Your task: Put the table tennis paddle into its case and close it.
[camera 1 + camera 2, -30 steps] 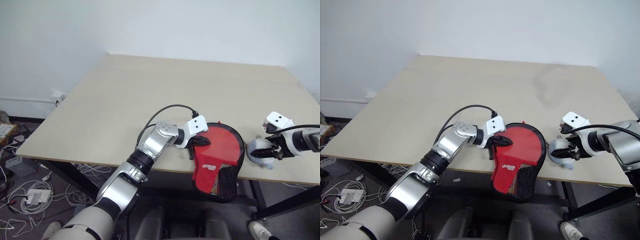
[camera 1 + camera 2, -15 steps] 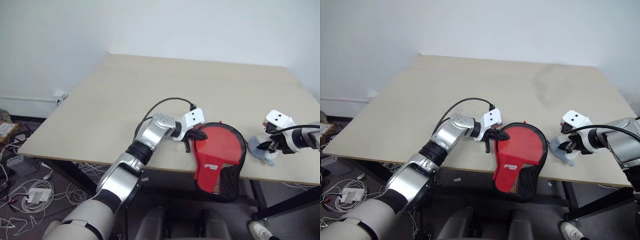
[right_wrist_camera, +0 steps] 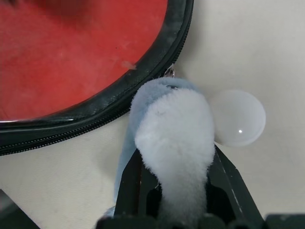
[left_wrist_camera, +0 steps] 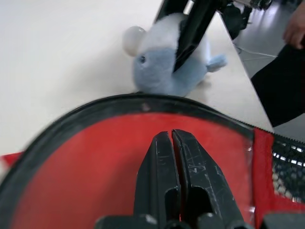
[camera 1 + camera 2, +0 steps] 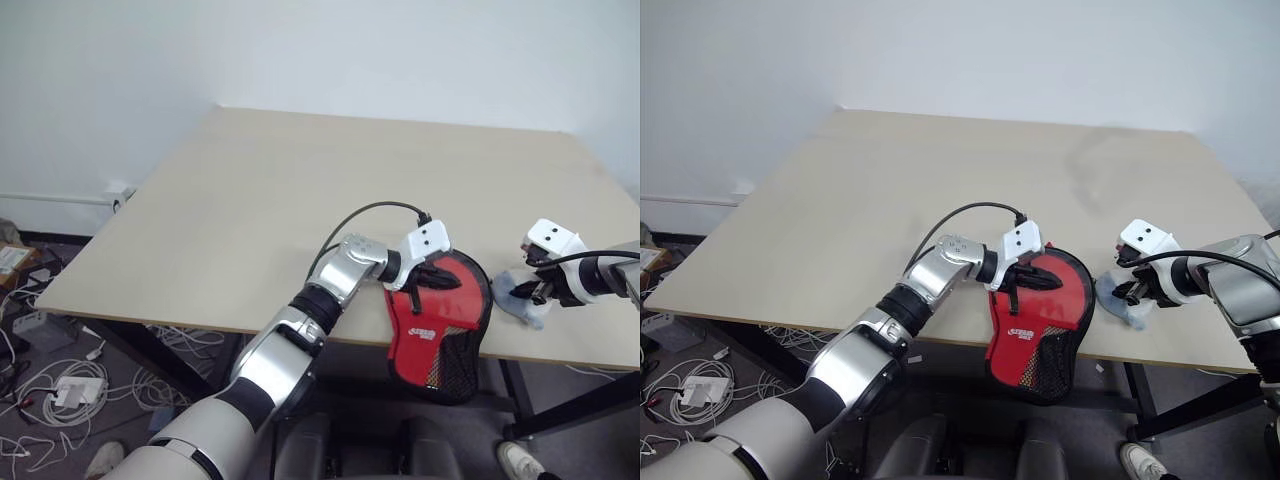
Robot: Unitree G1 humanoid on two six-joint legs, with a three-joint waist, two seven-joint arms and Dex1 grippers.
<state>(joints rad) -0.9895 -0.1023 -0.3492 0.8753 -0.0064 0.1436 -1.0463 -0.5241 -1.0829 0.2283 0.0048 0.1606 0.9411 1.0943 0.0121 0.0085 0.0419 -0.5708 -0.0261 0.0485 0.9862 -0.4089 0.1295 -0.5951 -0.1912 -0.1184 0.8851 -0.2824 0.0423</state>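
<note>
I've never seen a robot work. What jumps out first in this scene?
The red case, lying at the near edge of the pale table with its mesh end hanging over. The left gripper, shut, sits over its red face. Just to the right, the right gripper squeezes a fluffy blue plush toy.

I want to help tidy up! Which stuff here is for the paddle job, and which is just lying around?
For the job:
case
left gripper, shut, over the case
blue plush toy on the case's zip, squeezed by the right gripper

Just lying around:
white ball beside the toy
</note>
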